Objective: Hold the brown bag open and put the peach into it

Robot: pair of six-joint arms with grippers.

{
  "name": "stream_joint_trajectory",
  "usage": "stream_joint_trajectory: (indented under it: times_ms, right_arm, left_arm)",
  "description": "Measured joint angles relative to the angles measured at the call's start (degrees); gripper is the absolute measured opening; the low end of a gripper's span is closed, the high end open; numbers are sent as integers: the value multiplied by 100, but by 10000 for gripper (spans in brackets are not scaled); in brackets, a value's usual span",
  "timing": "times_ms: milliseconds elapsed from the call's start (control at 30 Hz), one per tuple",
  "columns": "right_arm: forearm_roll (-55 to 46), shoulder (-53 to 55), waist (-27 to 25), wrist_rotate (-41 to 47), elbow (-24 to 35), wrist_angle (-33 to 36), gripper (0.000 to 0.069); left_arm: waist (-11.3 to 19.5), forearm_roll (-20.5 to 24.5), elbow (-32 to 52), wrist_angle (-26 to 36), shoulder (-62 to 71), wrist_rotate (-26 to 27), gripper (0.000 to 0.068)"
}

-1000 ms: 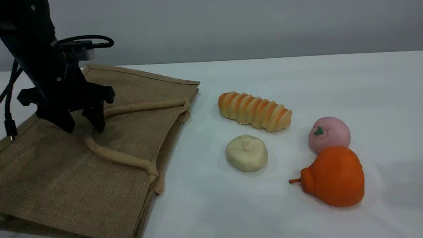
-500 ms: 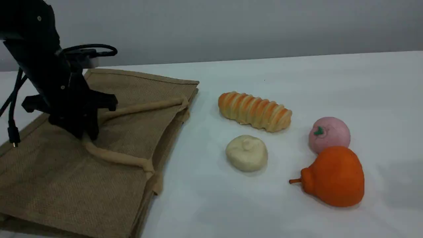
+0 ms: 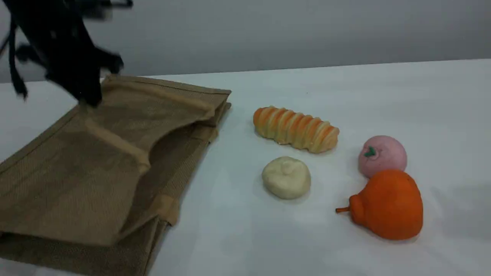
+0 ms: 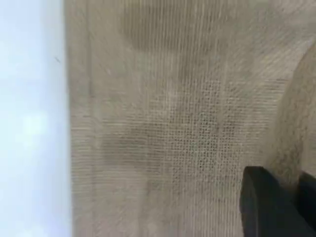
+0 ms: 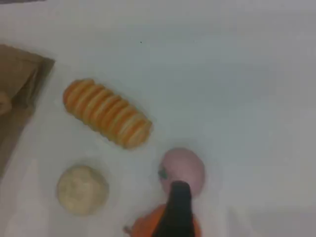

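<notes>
One claw, the left claw, was clamped on the brown bag's handle, lifting its mouth. At three o'clock, the peach lay on the worktop; the right claw stood apart above it.

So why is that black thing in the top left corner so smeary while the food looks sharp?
Scene view: the left tool and the brown bag are motion-blurred, while the peach and striped bread are crisp with soft shadows. Left wrist view: the weave is soft, too close to focus. Right wrist view: everything is slightly hazy, and the dark fingertip is blurred.
</notes>
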Motion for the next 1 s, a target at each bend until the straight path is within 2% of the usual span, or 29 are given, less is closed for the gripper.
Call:
stream_joint_trajectory:
  times_ms: [133,200,367,533,667,1000]
  right_arm:
    - [5,0,0,0,0,80,592]
    - [-1,0,0,-24,0,80,592]
    - [-1,0,0,-161,0,175,592]
    - [1,0,0,-250,0,183,589]
    - [13,6,0,-311,0,141,587]
    - [20,885,0,-438,0,19,587]
  left_arm:
    - [0,-169,-680,937,-165,321,92]
    - [0,-420,-990,1303,-165,381,92]
    - [0,-1235,-1780,2093,-154,1029,92]
    - [0,-1896,-2471,2137,-238,1104,92]
    - [0,-2204,-2840,2131,-370,1395,92]
    - [0,-2946,-2895,2122,-692,2920,92]
